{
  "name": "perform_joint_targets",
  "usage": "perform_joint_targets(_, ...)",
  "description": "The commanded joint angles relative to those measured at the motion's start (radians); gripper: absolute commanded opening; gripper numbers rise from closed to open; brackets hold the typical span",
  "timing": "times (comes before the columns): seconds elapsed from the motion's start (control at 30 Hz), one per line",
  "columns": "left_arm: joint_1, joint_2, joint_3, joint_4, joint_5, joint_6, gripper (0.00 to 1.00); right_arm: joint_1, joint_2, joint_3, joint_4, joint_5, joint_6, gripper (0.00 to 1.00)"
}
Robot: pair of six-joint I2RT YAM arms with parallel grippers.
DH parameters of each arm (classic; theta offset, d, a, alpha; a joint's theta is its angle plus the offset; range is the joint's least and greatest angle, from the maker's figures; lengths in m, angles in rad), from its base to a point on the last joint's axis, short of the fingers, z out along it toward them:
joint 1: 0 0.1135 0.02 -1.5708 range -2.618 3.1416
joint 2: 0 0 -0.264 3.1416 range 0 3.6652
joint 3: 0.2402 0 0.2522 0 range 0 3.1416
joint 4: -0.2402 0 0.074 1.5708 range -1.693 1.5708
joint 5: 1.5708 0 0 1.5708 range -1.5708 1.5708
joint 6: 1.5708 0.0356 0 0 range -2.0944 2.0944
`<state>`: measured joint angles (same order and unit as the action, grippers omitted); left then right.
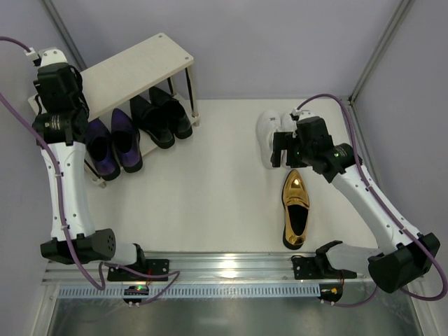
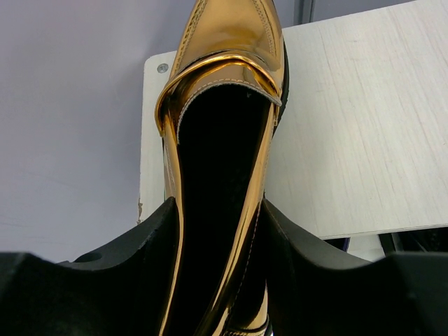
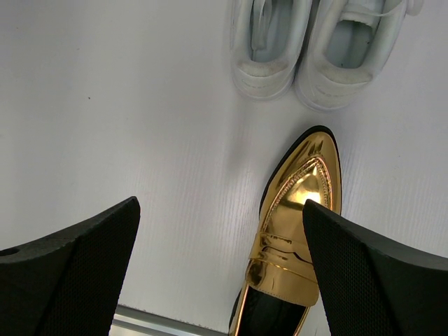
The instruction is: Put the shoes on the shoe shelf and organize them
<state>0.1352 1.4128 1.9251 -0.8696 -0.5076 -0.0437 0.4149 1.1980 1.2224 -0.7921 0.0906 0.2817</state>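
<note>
My left gripper (image 2: 220, 280) is shut on a gold loafer (image 2: 224, 105), squeezing its sides near the heel, and holds it over the left end of the shoe shelf's pale top board (image 2: 350, 126). In the top view the left gripper (image 1: 52, 77) is at the shelf's (image 1: 133, 66) left end, and the held loafer is hidden by the arm. Purple shoes (image 1: 112, 143) and black shoes (image 1: 161, 115) stand on the lower tier. The second gold loafer (image 1: 296, 206) lies on the table. My right gripper (image 1: 283, 148) is open and empty, above the table between that loafer (image 3: 294, 217) and the white sneakers (image 1: 269, 136).
The white sneakers (image 3: 315, 49) stand side by side just beyond the loafer's toe. Grey walls close in the table at the back and both sides. A metal rail (image 1: 224, 266) runs along the near edge.
</note>
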Motion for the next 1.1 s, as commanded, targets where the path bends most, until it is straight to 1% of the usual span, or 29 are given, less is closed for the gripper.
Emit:
perform_joint_targets(0.0, 0.027, -0.015, 0.046, 0.144, 0.024, 0.039, 0.0, -0.004, 0.009, 0.052, -0.001, 0.005, -0.022, 0.98)
perform_joint_targets(0.13, 0.032, 0.002, 0.048, 0.144, 0.037, 0.039, 0.0, -0.004, 0.012, 0.057, -0.004, 0.006, -0.022, 0.98)
perform_joint_targets(0.17, 0.032, 0.0, 0.043, 0.146, 0.038, 0.063, 0.0, -0.005, 0.014, 0.057, -0.002, 0.006, -0.022, 0.98)
perform_joint_targets(0.33, 0.04, 0.003, 0.017, 0.169, 0.049, 0.079, 0.0, -0.004, 0.021, 0.057, 0.001, 0.005, -0.024, 0.98)
perform_joint_targets(0.57, 0.041, 0.021, 0.043, 0.17, 0.061, 0.065, 0.0, -0.004, 0.031, 0.055, 0.004, 0.003, -0.027, 0.98)
perform_joint_targets(0.6, 0.04, 0.018, 0.044, 0.169, 0.064, 0.05, 0.02, -0.004, 0.029, 0.054, 0.005, 0.0, -0.027, 0.98)
perform_joint_targets(0.63, 0.041, 0.015, 0.046, 0.162, 0.07, 0.047, 0.07, -0.004, 0.029, 0.051, 0.008, 0.003, -0.029, 0.98)
perform_joint_targets(0.67, 0.041, 0.014, 0.045, 0.161, 0.078, 0.047, 0.14, -0.005, 0.031, 0.049, 0.01, 0.001, -0.029, 0.98)
perform_joint_targets(0.7, 0.041, 0.006, 0.043, 0.159, 0.086, 0.022, 0.34, -0.004, 0.031, 0.048, 0.011, 0.001, -0.029, 0.98)
perform_joint_targets(0.77, 0.043, -0.009, 0.043, 0.153, 0.098, -0.005, 0.51, -0.004, 0.029, 0.045, 0.014, 0.0, -0.029, 0.98)
perform_joint_targets(0.8, 0.043, -0.018, 0.043, 0.153, 0.099, -0.016, 0.67, -0.004, 0.029, 0.042, 0.019, 0.0, -0.03, 0.98)
perform_joint_targets(0.87, 0.041, -0.04, 0.046, 0.155, 0.099, -0.042, 0.78, -0.004, 0.028, 0.034, 0.021, -0.002, -0.029, 0.98)
perform_joint_targets(0.9, 0.041, -0.044, 0.048, 0.159, 0.101, -0.047, 0.91, -0.004, 0.026, 0.031, 0.024, -0.005, -0.027, 0.98)
perform_joint_targets(0.97, 0.041, -0.063, 0.046, 0.172, 0.1, -0.062, 1.0, -0.004, 0.025, 0.023, 0.027, -0.008, -0.026, 0.98)
perform_joint_targets(1.07, 0.04, -0.084, 0.049, 0.181, 0.122, -0.096, 1.0, -0.004, 0.018, 0.019, 0.028, -0.008, -0.027, 0.98)
